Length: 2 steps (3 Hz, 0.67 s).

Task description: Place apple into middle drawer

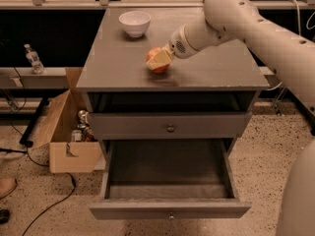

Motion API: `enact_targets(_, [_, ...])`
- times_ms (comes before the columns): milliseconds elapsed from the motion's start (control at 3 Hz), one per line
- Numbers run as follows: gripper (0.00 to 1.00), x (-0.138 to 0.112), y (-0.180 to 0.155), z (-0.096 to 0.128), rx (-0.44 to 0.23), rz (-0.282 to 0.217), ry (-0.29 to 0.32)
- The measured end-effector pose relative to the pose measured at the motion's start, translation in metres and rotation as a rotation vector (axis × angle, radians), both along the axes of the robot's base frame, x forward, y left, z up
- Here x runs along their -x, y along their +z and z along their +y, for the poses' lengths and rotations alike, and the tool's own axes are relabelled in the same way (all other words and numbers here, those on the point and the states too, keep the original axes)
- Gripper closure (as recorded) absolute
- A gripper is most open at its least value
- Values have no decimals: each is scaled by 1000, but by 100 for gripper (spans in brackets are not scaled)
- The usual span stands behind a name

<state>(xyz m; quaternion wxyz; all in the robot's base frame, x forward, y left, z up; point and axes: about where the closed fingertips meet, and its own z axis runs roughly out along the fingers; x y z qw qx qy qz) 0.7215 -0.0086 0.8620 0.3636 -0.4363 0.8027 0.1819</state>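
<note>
The red apple [158, 68] with yellowish patches rests on the grey cabinet top [118, 68], near its middle front. My gripper [161, 59], cream-coloured at the end of the white arm, reaches in from the right and sits right at the apple, covering its middle. The apple stays on the surface. The middle drawer [170, 173] is pulled wide open below, dark inside and holding nothing, with a small knob [171, 216] on its front.
A white bowl [135, 22] stands at the back left of the cabinet top. A shut drawer front with a round metal knob [170, 128] lies above the open drawer. A cardboard box [74, 132] with clutter stands on the floor to the left.
</note>
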Motion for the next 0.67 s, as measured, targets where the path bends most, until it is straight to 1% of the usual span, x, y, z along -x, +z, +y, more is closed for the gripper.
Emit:
enact_targets(333, [87,31,27,-11,-58,-44,70])
enact_targets(667, [100,87,46,-52,-61,-88,160])
